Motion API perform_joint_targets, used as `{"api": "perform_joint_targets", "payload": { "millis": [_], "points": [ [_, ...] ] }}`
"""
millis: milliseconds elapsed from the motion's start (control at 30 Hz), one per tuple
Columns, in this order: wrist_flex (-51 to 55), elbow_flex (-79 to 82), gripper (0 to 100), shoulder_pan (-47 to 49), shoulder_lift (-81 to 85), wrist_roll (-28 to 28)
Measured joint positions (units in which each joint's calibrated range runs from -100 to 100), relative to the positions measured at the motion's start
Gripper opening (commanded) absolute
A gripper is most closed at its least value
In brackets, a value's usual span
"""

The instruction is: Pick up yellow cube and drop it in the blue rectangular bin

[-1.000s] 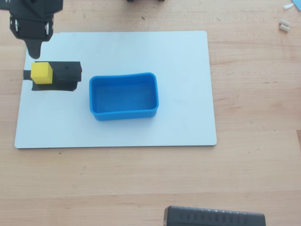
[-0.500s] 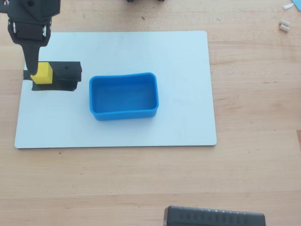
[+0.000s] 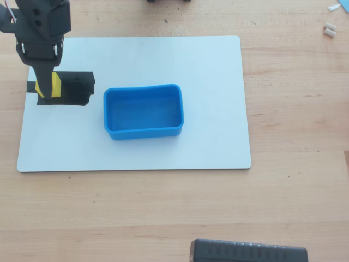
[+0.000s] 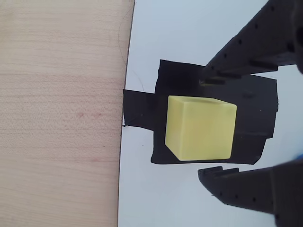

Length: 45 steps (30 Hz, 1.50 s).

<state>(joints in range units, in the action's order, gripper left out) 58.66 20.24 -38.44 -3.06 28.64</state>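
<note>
My pincer (image 4: 215, 130) open, straddling small matte yellow cube (image 4: 200, 127) on black tape patch (image 4: 258, 101), left of shallow blue plastic rectangular bin (image 3: 143, 131). Grasp step. Next: close fingers squarely, then lift.

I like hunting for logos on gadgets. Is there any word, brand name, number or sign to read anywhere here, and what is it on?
None: no readable text shows in either view.
The yellow cube, the blue rectangular bin, the black patch under the cube and the white board are all plain.
The dark ridged object at the bottom edge of the overhead view shows only ridges, no legible marking.
</note>
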Motion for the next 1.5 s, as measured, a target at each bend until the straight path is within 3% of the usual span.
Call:
{"api": "perform_joint_targets", "payload": {
  "millis": [67,167,267,400,667,1067,1267,1500],
  "points": [
    [-0.44,0.0,29,-0.56,-0.62,0.0],
    [-0.88,0.0,16,-0.32,-2.13,0.0],
    [-1.06,0.0,10,-0.48,-2.57,0.0],
    [0.09,-1.5,9,-0.48,-2.93,-0.05],
    [16.43,-13.43,10,3.73,-2.75,-6.11],
    [28.71,-13.53,11,20.33,9.94,-13.87],
    [28.0,-13.23,11,31.22,11.9,-18.61],
    [12.01,5.71,11,36.7,21.48,-20.42]
  ]
}}
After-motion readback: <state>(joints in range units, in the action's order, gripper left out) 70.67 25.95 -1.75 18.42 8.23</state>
